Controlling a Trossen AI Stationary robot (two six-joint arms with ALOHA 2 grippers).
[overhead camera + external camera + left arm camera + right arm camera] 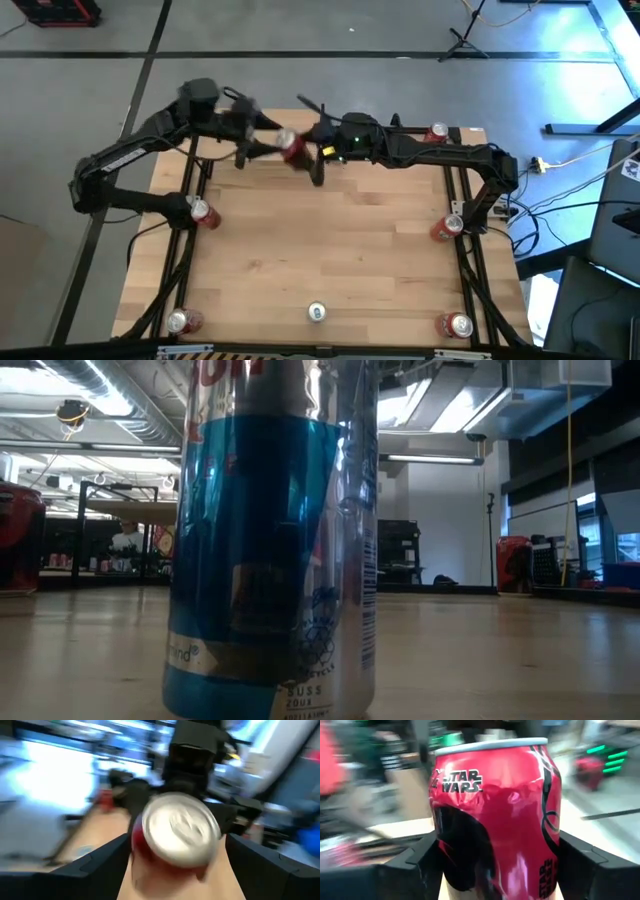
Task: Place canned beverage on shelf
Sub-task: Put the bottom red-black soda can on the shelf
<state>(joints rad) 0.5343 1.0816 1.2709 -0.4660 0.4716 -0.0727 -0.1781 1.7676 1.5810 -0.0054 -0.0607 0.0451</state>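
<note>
— Jaws, seen from above?
— Left gripper [262, 143] and right gripper [312, 152] meet over the tabletop's [330, 250] far edge, red can [291, 147] between them
— Low view?
— Mostly a blue can [270, 560], close up
— Wrist views?
— Left's grip, cannot tell; right jaws pinch the red can. Not shelved yet

A blue can [272, 540] fills my low view, top cut off, hiding my right gripper. Left wrist view: background smeared. Right wrist view: red can [495, 815] bottom cut off, surroundings blurred.
</note>
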